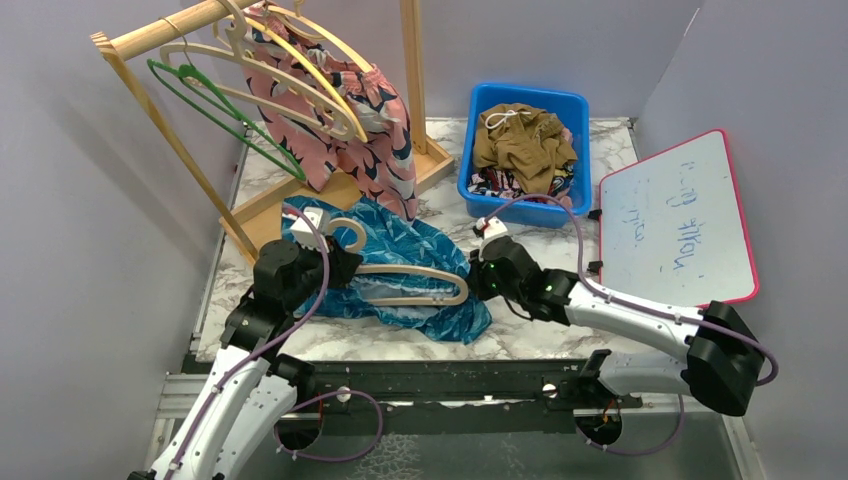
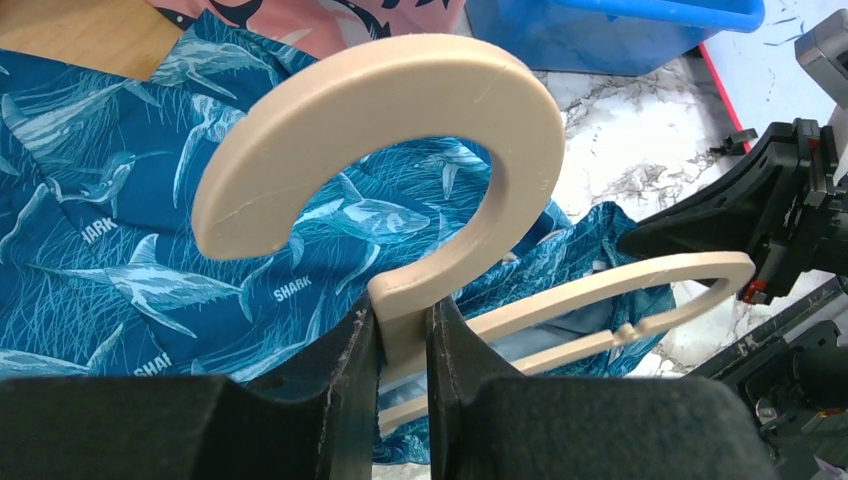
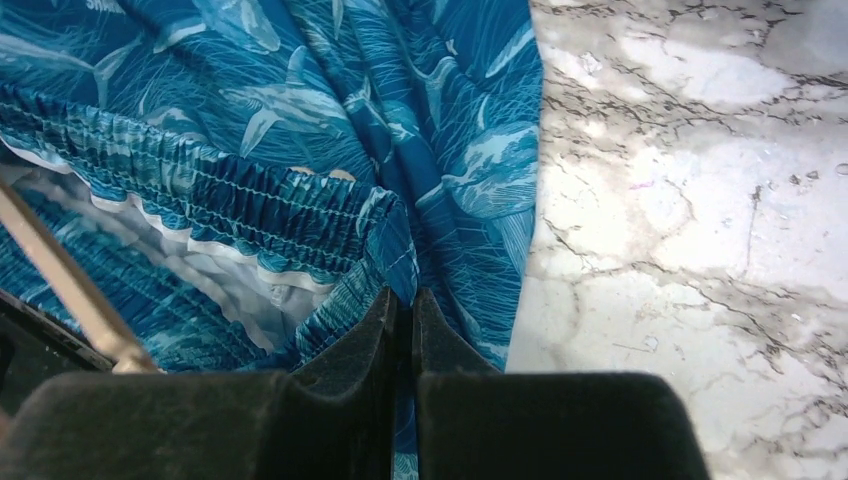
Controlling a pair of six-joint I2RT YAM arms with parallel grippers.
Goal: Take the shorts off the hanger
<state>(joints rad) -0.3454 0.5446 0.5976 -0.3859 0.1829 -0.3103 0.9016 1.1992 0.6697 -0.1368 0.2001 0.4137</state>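
**Thin pinch on the waistband, narrow hold on the hanger neck**

The teal shark-print shorts lie spread on the table toward its near-left corner, with the beige hanger held up over and partly inside them. The left gripper is clamped on the hanger's neck just below the hook. The right gripper is closed on a fold of the shorts at the gathered elastic waistband, just beside the hanger's right end. In the right wrist view a bar of the hanger shows inside the waist opening, so the shorts are probably not yet free.

The main risk is the right-hand pinch. It holds only a thin edge of slippery fabric, and a pull against the stretched elastic could draw the cloth out of the jaws. If the waistband catches on the hanger's end, the pull passes to the hanger instead. The left hold is on a narrow neck, so the hanger could twist or slide there. A pull toward the near edge could also drag loose fabric off the table. The two wrists work close together, so a careless sweep could knock them against each other.

The blue bin at the far edge and the pink shorts on the rack at the far-left corner stand well apart from this.
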